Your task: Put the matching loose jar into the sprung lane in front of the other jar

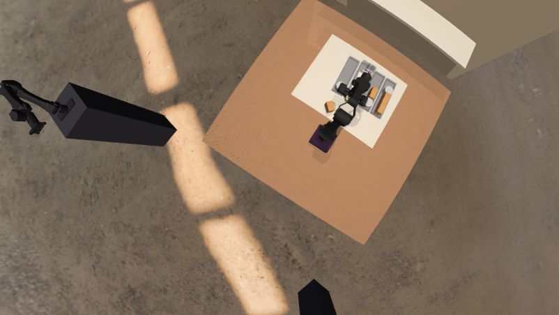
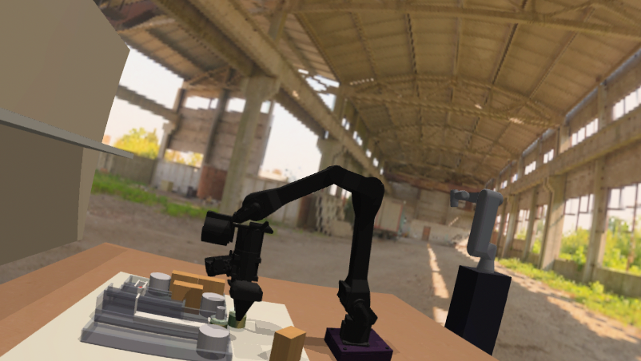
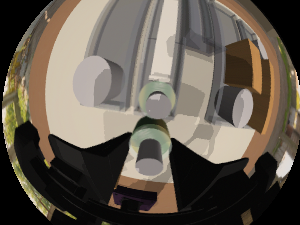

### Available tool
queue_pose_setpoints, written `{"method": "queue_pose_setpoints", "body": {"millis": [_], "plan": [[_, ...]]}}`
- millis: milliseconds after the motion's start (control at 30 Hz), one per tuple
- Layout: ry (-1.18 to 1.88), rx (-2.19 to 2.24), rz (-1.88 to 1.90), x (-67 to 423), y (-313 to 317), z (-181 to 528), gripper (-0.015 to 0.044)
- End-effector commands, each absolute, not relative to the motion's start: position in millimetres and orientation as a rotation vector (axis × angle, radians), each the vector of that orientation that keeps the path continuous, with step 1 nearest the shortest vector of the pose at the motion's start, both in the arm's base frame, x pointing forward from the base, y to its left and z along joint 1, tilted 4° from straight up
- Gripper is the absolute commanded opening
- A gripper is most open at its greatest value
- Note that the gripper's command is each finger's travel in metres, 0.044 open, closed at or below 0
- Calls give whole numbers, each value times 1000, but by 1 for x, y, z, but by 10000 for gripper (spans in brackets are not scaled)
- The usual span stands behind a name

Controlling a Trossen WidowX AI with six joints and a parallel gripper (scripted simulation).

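My gripper [image 2: 237, 315] [image 3: 150, 139] is shut on a small green jar [image 2: 237, 321] [image 3: 150, 136] with a grey cap and holds it upright, low over the white mat [image 2: 264, 320]. A matching green jar [image 2: 219, 315] [image 3: 158, 99] stands at the front end of the narrow pale lane [image 3: 165, 35] in the grey rack [image 2: 134, 315] [image 1: 349, 66]. The held jar is just in front of that jar, in line with the lane. I cannot tell whether the two jars touch. In the overhead view the arm hides both jars.
Grey cylinders stand in the neighbouring lanes [image 2: 213, 337] [image 2: 212, 303] [image 3: 93, 80] [image 3: 234, 104]. Orange boxes [image 2: 187, 290] [image 3: 242, 64] sit in the lanes beyond. A loose orange box [image 2: 287, 343] [image 1: 330, 106] stands on the mat near the arm's purple base [image 2: 357, 348]. A second arm's pedestal [image 2: 476, 304] stands off the table.
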State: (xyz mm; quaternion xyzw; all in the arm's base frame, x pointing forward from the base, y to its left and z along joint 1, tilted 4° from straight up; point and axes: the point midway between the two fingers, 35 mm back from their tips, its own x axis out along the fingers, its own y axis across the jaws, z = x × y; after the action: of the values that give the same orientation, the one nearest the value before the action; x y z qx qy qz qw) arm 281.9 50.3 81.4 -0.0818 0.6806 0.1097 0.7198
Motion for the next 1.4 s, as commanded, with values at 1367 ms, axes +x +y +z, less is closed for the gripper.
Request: {"method": "queue_pose_setpoints", "body": {"millis": [1367], "plan": [[1479,-179,236,304,55,85,0]]}}
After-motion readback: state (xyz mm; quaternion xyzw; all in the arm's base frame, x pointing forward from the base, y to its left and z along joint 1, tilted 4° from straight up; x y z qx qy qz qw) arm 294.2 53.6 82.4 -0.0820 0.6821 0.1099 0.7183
